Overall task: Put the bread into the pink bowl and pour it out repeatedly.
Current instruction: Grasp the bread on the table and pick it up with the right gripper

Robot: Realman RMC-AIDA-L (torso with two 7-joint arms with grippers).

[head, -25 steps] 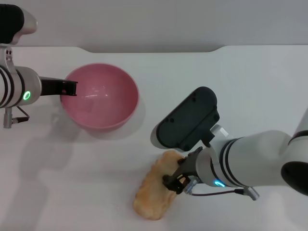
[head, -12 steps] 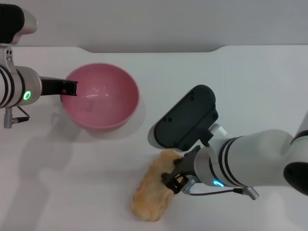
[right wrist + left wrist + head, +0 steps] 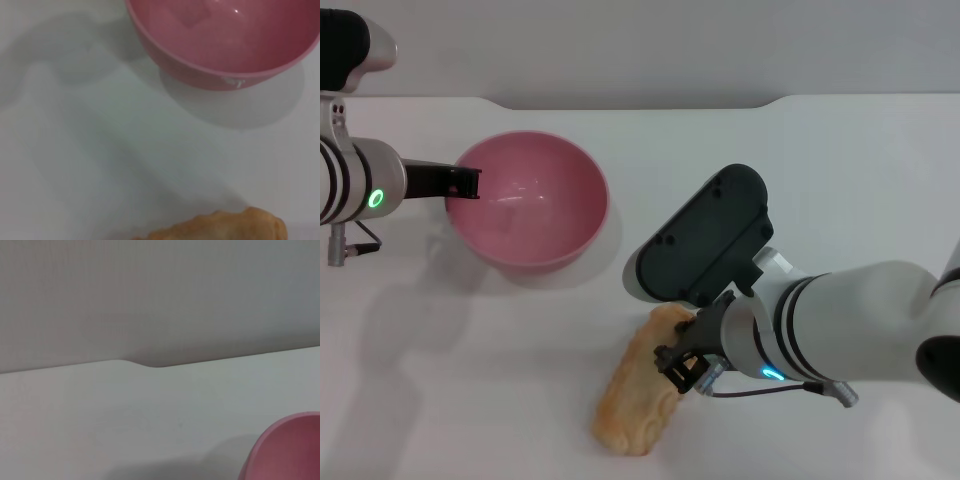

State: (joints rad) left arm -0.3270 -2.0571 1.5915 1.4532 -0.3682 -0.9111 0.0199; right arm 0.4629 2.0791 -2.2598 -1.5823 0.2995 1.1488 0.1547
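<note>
Your left gripper [image 3: 468, 183] sits at the pink bowl [image 3: 528, 200], its fingers closed on the rim at the bowl's left side; the bowl stands upright on the white table [image 3: 840, 180] and extends to the right of that claw. Nothing lies inside it. Further right and nearer the robot, your right gripper [image 3: 682, 368] is down on the bread [image 3: 632, 400], its fingers at the loaf's right edge; they are partly open, but you cannot tell whether they are pinching. The bread lies on the table to that claw's left, well apart from the bowl.
</note>
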